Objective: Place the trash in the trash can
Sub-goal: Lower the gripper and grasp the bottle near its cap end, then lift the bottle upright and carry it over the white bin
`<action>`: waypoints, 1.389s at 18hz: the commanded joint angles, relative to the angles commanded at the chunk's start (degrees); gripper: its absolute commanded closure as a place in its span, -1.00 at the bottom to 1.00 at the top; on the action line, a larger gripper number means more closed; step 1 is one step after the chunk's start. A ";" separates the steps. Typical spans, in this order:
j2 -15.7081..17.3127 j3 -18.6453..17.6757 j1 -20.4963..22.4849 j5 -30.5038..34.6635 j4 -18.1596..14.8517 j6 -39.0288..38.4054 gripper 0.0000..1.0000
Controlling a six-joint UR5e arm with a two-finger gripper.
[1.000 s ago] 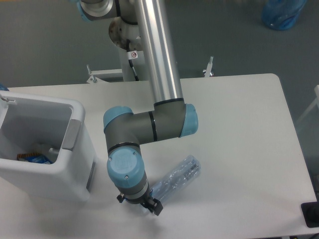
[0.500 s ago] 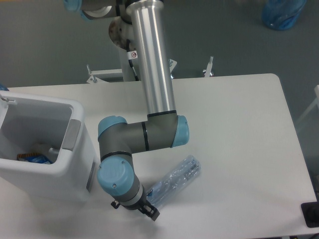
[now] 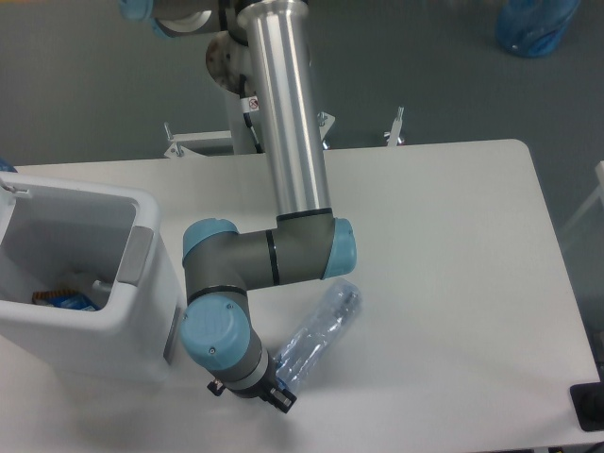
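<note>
A crushed clear plastic bottle (image 3: 319, 332), the trash in view, lies slanted on the white table, its bluish cap end tucked under my wrist. My gripper (image 3: 280, 381) points down at that lower end. Its fingers are mostly hidden beneath the blue-capped wrist joint, and it appears shut on the bottle's cap end. The trash can (image 3: 151, 311) is a large white bin with a grey handle patch. It stands at the table's left edge, close beside my wrist. At its bottom lie a few coloured scraps (image 3: 62, 297).
My arm's silver tube (image 3: 288, 113) rises from the elbow toward the base behind the table. A blue bag (image 3: 536, 24) sits on the floor at the top right. A dark object (image 3: 587, 407) shows at the lower right edge. The table's front edge runs just below my gripper.
My wrist swung left and lower toward the bottle's cap end over the second. In the last half second the bottle's far end shifted up and to the left, so it lies steeper.
</note>
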 joint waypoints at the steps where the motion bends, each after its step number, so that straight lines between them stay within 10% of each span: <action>1: 0.79 0.09 0.70 -1.49 0.00 0.09 1.00; 15: 16.52 5.18 11.43 -33.75 0.44 -14.14 1.00; 25: 19.43 9.41 11.78 -55.55 3.94 -22.94 1.00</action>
